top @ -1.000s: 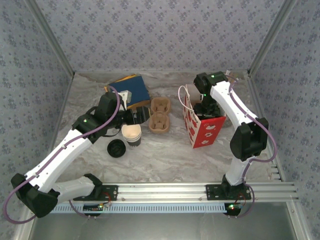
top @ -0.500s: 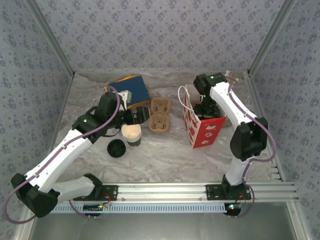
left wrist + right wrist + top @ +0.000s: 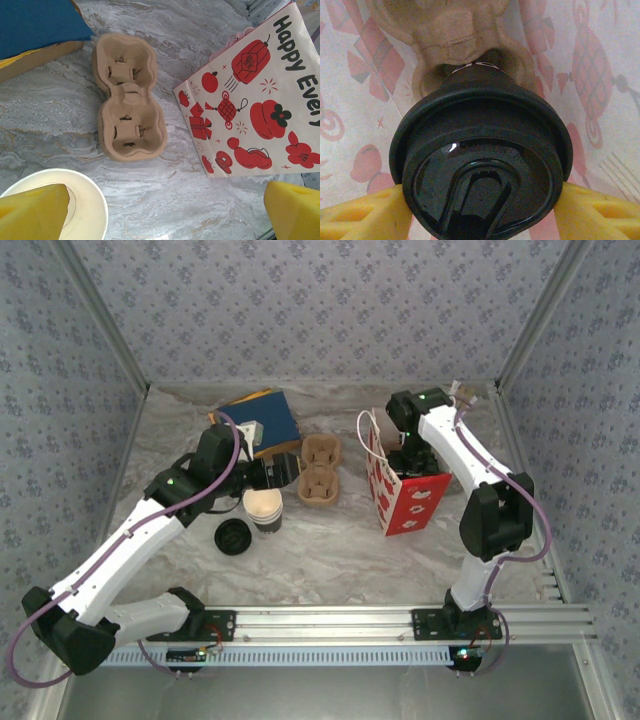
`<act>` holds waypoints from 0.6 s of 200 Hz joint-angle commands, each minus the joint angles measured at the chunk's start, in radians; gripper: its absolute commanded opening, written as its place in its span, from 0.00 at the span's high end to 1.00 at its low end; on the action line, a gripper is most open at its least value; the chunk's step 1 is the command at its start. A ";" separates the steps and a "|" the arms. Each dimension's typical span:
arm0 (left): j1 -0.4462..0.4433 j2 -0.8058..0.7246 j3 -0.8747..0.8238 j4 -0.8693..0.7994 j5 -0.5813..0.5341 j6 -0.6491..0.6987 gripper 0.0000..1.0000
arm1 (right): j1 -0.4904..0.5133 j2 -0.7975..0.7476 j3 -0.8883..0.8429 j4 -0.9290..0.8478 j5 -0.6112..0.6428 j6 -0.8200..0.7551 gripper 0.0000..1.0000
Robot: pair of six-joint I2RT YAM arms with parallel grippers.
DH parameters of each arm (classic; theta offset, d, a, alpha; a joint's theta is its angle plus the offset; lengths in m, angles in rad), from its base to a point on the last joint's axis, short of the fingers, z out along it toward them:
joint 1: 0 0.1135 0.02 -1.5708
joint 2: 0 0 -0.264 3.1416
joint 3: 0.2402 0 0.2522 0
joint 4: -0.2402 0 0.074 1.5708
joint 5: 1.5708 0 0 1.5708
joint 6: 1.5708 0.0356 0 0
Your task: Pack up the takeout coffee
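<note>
Right gripper [image 3: 480,212] reaches down inside the red-and-white gift bag [image 3: 405,498], which stands upright at the right of the marbled tabletop [image 3: 330,550]. Its yellow jaws are clamped on the takeout coffee [image 3: 480,165], one at each side of the black lid rim. The lid hides most of the cup wall. A pulp carrier [image 3: 455,30] lies in the bag beyond the lid; cannot tell whether the cup touches it. Left gripper [image 3: 162,212] hangs over the tabletop centre-left, jaws wide apart and holding nothing, one fingertip above the rim of an open paper cup [image 3: 75,200]. An empty two-cup pulp carrier [image 3: 127,107] lies between that cup and the bag. A loose black lid [image 3: 232,537] sits near the cup, and a blue box [image 3: 262,420] lies behind.
</note>
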 commanded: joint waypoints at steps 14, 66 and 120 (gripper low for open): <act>-0.002 -0.010 0.017 -0.006 0.008 -0.009 0.00 | -0.007 0.022 -0.016 0.012 0.000 -0.006 0.28; -0.003 -0.011 0.017 -0.006 0.008 -0.010 0.00 | -0.007 0.023 -0.018 0.012 -0.001 -0.013 0.28; -0.002 -0.007 0.017 -0.003 0.006 -0.009 0.00 | -0.009 0.023 -0.018 0.009 -0.002 -0.013 0.28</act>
